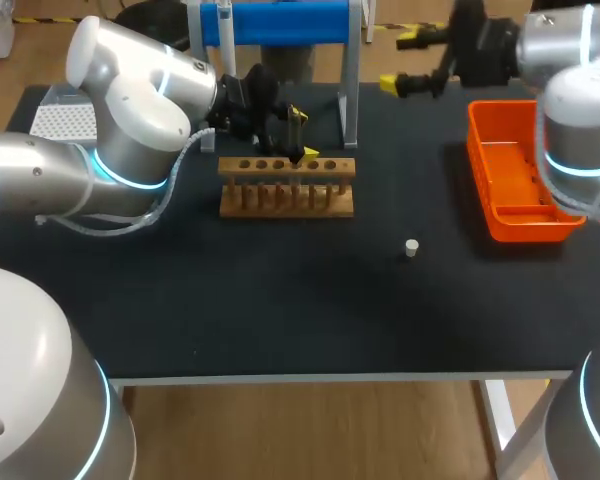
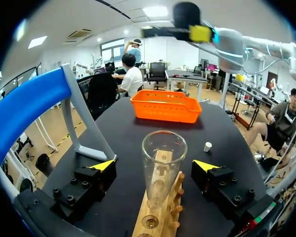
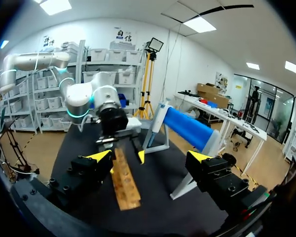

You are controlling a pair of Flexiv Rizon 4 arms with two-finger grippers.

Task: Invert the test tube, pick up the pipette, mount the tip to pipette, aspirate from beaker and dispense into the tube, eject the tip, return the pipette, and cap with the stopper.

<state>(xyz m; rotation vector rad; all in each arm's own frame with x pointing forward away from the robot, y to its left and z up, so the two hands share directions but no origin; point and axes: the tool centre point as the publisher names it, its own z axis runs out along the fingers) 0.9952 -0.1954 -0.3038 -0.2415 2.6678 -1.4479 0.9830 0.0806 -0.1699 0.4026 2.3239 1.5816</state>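
A clear glass test tube (image 2: 163, 163) stands upright, mouth up, in the wooden rack (image 1: 285, 186). My left gripper (image 2: 155, 165) is open, one finger on each side of the tube, and neither touches the glass. In the head view the left gripper (image 1: 296, 135) hangs over the rack's back edge. My right gripper (image 1: 408, 62) is open and empty, held high at the back right, far from the rack (image 3: 126, 180). The small white stopper (image 1: 411, 248) lies on the black table, right of the rack. No pipette or beaker shows.
An orange tray (image 1: 515, 185) sits at the right edge. A stand with a blue bar (image 1: 285, 24) rises just behind the rack. A white perforated box (image 1: 65, 120) lies at the back left, partly behind my left arm.
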